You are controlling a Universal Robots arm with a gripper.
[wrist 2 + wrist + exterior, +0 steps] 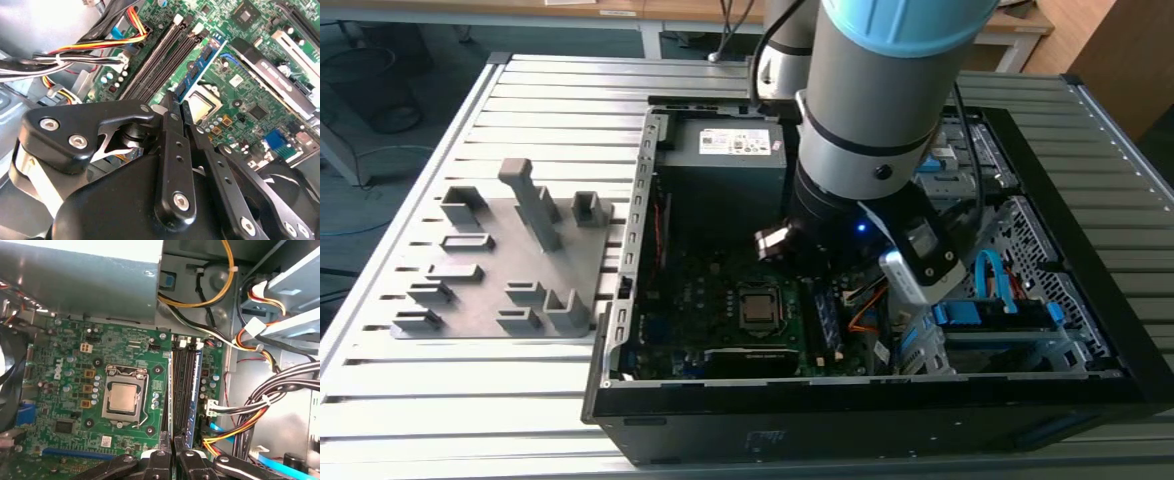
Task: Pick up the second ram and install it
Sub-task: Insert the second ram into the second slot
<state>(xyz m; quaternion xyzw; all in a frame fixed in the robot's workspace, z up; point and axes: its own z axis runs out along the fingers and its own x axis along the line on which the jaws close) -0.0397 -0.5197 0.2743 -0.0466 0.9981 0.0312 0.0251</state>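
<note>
Over the memory slots (182, 385), the hand (172, 446) pinches the second ram (169, 390), seen edge-on.

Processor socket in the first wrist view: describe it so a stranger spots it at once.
Start at the green motherboard. Near its middle, beside the long black memory slots, sits the processor socket. It alone is a square metal frame around a silvery plate.
</note>
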